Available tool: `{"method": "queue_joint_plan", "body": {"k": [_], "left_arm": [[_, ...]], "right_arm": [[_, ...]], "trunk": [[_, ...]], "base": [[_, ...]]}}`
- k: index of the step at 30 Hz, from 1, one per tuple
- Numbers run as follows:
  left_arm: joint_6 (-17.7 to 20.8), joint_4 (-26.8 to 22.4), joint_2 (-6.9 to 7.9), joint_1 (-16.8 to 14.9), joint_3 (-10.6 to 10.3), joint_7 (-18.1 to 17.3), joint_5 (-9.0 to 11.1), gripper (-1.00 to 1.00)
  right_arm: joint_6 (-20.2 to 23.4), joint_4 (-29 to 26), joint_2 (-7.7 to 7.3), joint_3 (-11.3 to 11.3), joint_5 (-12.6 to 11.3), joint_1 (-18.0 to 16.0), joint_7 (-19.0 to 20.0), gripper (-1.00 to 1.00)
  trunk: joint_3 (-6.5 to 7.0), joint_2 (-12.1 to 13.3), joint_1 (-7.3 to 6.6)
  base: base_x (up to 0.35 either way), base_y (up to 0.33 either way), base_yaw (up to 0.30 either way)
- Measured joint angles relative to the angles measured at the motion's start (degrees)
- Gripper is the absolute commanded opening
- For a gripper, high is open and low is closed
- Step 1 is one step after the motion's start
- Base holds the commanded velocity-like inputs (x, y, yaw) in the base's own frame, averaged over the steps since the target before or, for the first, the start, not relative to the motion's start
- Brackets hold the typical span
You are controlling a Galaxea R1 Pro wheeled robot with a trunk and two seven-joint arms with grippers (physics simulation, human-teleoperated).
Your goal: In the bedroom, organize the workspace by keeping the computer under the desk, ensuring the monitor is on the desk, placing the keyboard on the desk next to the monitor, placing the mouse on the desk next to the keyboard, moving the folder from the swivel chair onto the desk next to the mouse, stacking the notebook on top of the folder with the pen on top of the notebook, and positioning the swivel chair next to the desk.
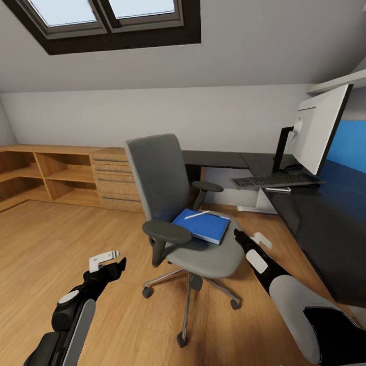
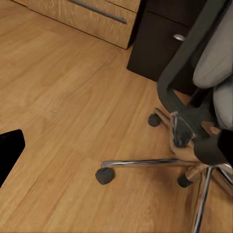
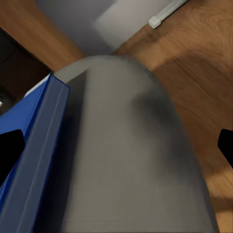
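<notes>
— Where's the folder (image 1: 202,225)?
— On the swivel chair (image 1: 203,249) seat, pen (image 1: 197,214) atop, pointing toward the table (image 1: 325,223). Right wrist view shows its spine.
— Grippers?
— Left gripper (image 1: 108,258) and right gripper (image 1: 249,238) both released, empty.

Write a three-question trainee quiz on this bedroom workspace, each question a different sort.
1. True or false: the folder lies on the desk.
2. What rests on top of the folder? A) mouse B) pen C) keyboard
3. Fill in: the right claw hovers at the edge of the swivel chair seat, near the ____.

Key: 1 false, it lies on the chair seat. 2 B, the pen. 3 folder.
</notes>
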Motion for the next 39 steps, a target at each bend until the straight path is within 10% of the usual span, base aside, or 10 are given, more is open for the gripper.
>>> {"method": "queue_joint_plan", "body": {"k": [12,20,27,39], "left_arm": [[0.00,0.00,-0.03,0.00,0.95,0.00,0.59,1.00],[-0.03,0.00,-0.03,0.00,1.24,0.07,1.32,1.00],[-0.09,-0.04,0.05,0.00,1.52,0.15,5.94,1.00],[-0.10,-0.05,0.07,0.00,1.60,0.25,8.19,1.00]], "right_arm": [[5.90,0.03,-3.18,-0.30,-7.67,0.01,0.08,1.00],[6.34,0.04,-3.52,-0.27,-8.66,0.03,0.12,1.00],[6.40,0.11,-3.56,-0.29,-8.79,0.00,0.06,1.00],[6.41,0.18,-3.57,-0.32,-8.82,0.02,-0.03,1.00]], "trunk": [[0.00,0.00,0.00],[0.00,0.00,0.01],[0.00,0.00,0.01],[-2.65,-0.15,0.32]], "base": [[0.113,0.000,0.000],[0.025,0.000,0.000],[0.003,0.000,0.000],[0.000,0.000,0.000]]}}
